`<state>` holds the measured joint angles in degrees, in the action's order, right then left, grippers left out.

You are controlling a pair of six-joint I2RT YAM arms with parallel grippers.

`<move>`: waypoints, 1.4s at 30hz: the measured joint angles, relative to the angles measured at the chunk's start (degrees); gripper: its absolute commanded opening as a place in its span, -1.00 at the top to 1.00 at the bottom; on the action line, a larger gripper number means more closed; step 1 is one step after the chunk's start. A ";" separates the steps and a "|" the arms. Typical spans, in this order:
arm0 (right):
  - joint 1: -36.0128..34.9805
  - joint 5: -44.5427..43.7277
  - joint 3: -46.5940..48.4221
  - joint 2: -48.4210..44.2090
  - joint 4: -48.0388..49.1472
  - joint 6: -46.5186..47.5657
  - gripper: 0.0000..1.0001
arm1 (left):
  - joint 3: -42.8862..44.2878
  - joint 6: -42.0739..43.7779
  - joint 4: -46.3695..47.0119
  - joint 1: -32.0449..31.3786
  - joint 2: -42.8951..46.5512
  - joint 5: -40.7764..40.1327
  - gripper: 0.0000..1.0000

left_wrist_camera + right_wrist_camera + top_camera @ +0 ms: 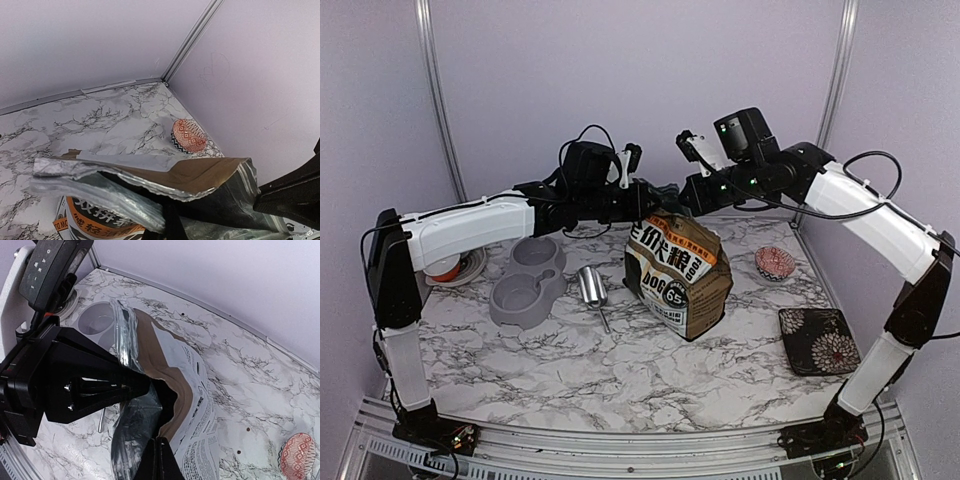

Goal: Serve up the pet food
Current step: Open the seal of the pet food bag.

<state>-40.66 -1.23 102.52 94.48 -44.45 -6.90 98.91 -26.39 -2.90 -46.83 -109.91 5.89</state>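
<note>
Step in hand: opening the brown-and-white printed foil-lined dog-food bag (678,275), which stands mid-table. The left gripper (642,198) and right gripper (686,196) are each pinched closed on opposite lips. No pet food visible; presumably inside. Next: spread the mouth without tipping.

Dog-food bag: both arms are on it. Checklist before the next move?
1. Left gripper shut on the rim of the dog-food bag: ok.
2. Right gripper shut on the opposite rim: ok.
3. Bag mouth parted: ok, the foil lining shows in both wrist views.
4. Pet food visible inside: cannot tell, the interior is dark.
5. Grey double bowl ready to fill: ok, both wells look empty.
6. Scoop in a gripper: not ok, it lies on the table between bowl and bag.
</note>
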 measured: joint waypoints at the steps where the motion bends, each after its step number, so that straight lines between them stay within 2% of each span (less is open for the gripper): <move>1: 0.00 0.68 0.02 0.00 -0.11 0.09 1.00 | 0.00 0.22 -0.02 0.00 0.00 0.00 1.00; 11: 0.07 1.53 0.74 -0.66 -3.08 0.11 1.00 | 1.36 3.13 -2.32 0.52 0.00 0.26 1.00; 19: 0.07 -1.36 0.76 -1.73 -5.40 0.02 1.00 | 4.04 5.60 -5.73 1.77 -0.44 5.18 1.00; 29: 0.24 -1.70 1.73 -1.77 -7.19 -0.39 1.00 | 21.27 6.84 -13.46 4.26 -10.91 13.84 1.00; 34: 0.39 -1.70 1.70 -1.84 -7.52 -0.70 1.00 | 23.34 5.97 -13.68 6.27 -12.68 16.63 0.98; 38: 0.48 -2.38 1.07 -2.29 -6.91 -1.20 1.00 | 23.04 4.55 -13.29 7.39 -12.66 18.08 0.67; 42: 1.31 -2.84 -0.48 -3.39 -4.76 -1.88 1.00 | 20.98 1.99 -9.49 7.78 -10.51 17.42 0.21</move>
<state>-39.35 -4.08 102.04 91.09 -49.21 -8.78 119.90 -24.40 -12.38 -39.05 -120.42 23.31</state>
